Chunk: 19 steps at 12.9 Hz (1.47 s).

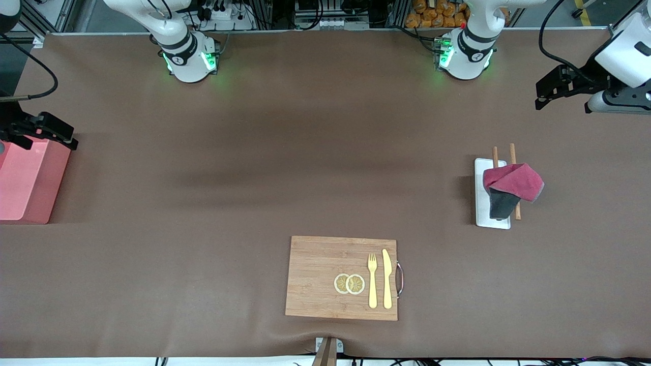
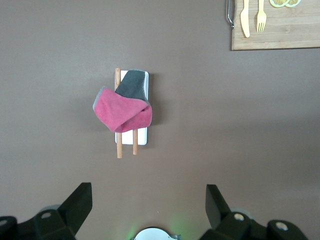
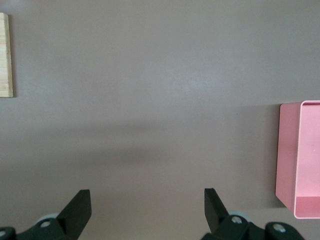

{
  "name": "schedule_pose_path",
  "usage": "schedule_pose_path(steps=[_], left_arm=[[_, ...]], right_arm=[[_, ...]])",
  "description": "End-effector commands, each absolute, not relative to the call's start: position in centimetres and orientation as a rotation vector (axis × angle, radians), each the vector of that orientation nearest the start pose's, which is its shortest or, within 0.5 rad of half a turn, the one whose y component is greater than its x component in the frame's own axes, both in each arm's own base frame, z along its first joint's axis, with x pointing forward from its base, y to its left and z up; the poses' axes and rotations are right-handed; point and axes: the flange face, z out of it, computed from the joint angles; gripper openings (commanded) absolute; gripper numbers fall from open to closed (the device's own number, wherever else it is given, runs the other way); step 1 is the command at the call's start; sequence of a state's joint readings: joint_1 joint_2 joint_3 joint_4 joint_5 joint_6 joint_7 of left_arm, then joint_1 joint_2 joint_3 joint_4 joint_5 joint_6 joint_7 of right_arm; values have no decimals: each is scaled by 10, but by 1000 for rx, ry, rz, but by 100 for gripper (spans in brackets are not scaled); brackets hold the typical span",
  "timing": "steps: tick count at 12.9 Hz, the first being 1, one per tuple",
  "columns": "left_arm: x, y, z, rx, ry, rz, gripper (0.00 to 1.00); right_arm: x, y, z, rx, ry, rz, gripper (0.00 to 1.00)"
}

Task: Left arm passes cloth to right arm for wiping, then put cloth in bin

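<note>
The cloth, magenta-red with a dark grey flap, lies draped over a white tray and two wooden sticks toward the left arm's end of the table; the left wrist view shows the cloth too. My left gripper hangs open and empty above the table near that end, apart from the cloth; its fingers stand wide. The pink bin stands at the right arm's end, also seen as the bin. My right gripper hovers open and empty high above the table beside the bin.
A wooden cutting board lies near the front edge, carrying two lemon slices, a yellow fork and a yellow knife. The arms' bases stand along the far edge.
</note>
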<state>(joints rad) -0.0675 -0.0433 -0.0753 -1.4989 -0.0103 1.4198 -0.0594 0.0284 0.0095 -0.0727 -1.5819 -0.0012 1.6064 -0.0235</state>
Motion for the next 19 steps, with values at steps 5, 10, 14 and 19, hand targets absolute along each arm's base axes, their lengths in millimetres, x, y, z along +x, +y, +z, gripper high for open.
schedule_pose_path(steps=[5, 10, 14, 19], left_arm=[[521, -76, 664, -3117, 133, 74, 100], [561, -71, 558, -3080, 212, 429, 100], [593, -67, 490, -3028, 350, 517, 100], [622, -5, 435, -3059, 9, 502, 100]], right_arm=[[561, -50, 622, -3134, 122, -15, 100], [562, -50, 617, -3124, 130, 1, 100], [563, -46, 617, -3123, 118, 1, 100], [568, -45, 608, -3122, 116, 25, 100]])
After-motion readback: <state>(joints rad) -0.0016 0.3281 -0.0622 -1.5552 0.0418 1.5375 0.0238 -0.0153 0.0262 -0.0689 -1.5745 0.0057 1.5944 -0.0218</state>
